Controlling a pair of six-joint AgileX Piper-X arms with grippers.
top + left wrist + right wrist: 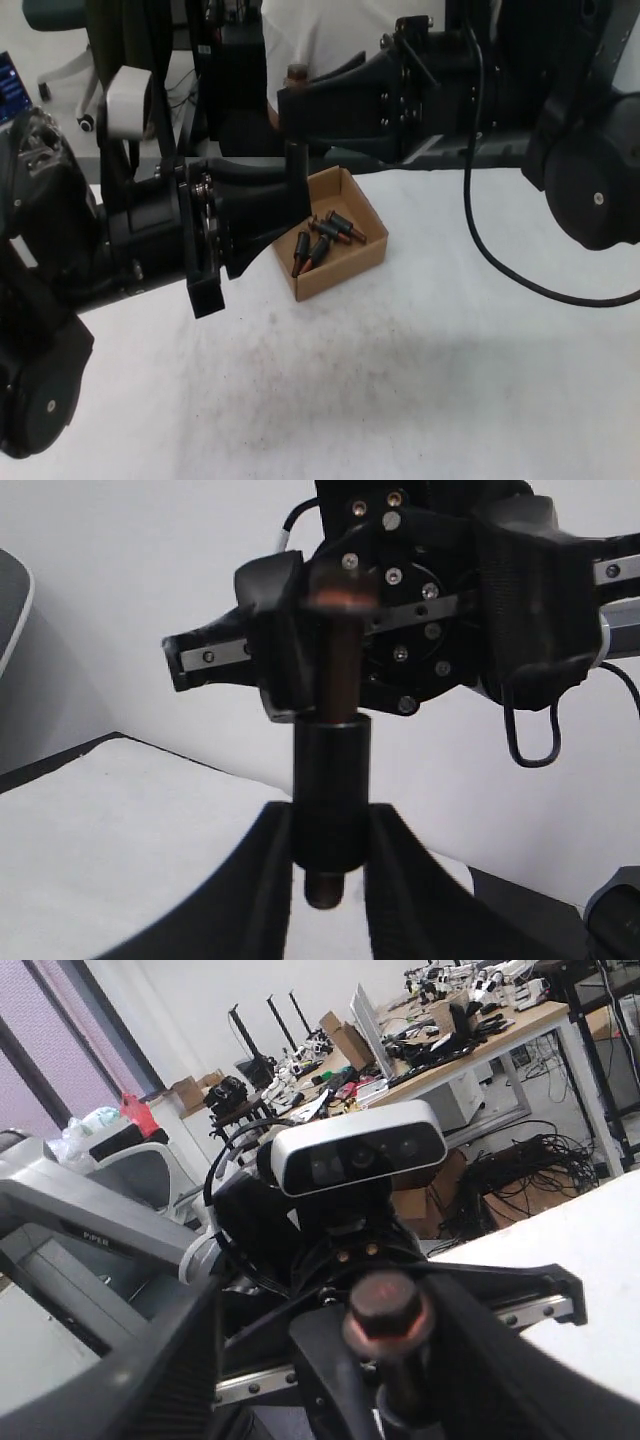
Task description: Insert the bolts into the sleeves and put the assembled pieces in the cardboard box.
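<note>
Obs.: sleeve point(330, 790) upright, clamped at mid-barrel by the left gripper point(330, 825), a finger pressed to each side. Bolt point(338, 660) runs down through it. The tip shows below the sleeve, the head stands well above it, and a long bare shank lies between them, so I judge it not fully seated.

Right gripper point(400, 630) faces the bolt and looks spread wide. One finger point(275, 655) is just beside the shank, the other well apart. I read this as no grip on the bolt.

Position, high view: the pair is held in the air at about 11 o'clock from the cardboard box point(340, 268). The left arm enters from 9 o'clock, the right from 2 o'clock. Finished pieces point(318, 243) lie in the box.

Handling (judgement): both parts small, rigid, light and smooth-walled.
- The round barrel could twist or slide in flat fingers, so hold it at mid-length, squarely.
- Press the bolt by its head, along the axis; a side load would likely jam it.
- No fragility expected.
</note>
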